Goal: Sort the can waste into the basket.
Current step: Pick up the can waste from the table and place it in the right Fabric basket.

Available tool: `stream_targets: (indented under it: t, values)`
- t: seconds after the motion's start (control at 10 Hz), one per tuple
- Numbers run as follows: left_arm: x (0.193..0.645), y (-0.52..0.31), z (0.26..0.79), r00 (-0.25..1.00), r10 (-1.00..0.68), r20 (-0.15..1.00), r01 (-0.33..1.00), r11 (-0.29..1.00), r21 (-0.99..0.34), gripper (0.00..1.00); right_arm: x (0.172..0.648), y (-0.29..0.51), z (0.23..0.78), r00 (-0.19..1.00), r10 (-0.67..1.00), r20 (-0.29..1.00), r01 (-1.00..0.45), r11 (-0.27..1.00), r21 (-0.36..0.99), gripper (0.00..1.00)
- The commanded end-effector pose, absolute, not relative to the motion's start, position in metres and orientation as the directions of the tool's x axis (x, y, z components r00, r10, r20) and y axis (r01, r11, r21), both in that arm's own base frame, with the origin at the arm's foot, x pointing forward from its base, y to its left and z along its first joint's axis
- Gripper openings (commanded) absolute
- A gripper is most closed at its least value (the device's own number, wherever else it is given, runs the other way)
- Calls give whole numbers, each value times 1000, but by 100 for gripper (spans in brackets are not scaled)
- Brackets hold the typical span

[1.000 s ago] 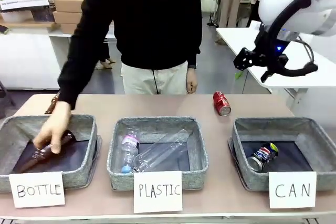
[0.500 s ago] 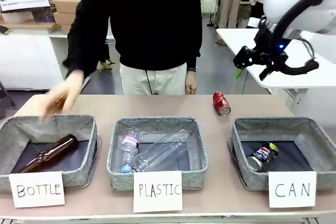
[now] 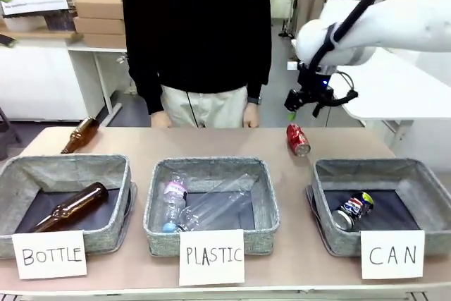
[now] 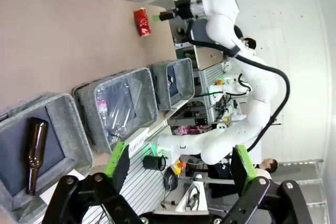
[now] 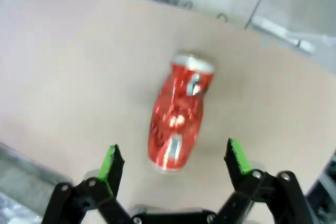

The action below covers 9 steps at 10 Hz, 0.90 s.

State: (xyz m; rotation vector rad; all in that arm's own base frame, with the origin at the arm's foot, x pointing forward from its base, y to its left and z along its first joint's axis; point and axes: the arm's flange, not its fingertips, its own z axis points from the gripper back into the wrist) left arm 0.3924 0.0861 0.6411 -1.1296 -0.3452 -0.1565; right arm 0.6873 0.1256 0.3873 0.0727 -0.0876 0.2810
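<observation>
the right gripper hovers over the red can, jaws wide and empty; the can lies on its side at the far right, just beyond the can basket, where the blue can lies. come straight down with a pad on each side of its round body, centred along its length, then close gently so it neither rolls nor dents. left gripper also wide

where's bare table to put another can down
Widest: the far strip of table between the loose bottle and the red can, behind the baskets. Smaller: right of the red can, behind the CAN basket. Crowded: the front edge with signs, the gaps between baskets, and the red can's spot under the right gripper.
</observation>
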Motion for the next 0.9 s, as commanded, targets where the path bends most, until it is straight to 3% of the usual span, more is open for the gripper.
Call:
stream_targets:
  t: [0.0,0.3,0.8]
  values:
    - [389,85,642,937,48,347,295,429,-854,100,714,138,365,971,227,70,-230,972,41,100]
    - [389,85,642,937,48,347,295,429,-854,100,722,137,317,987,151,-56,-149,988,31,100]
    - [389,85,642,937,48,347,295,429,-854,100,718,136,307,989,132,-66,-130,991,29,100]
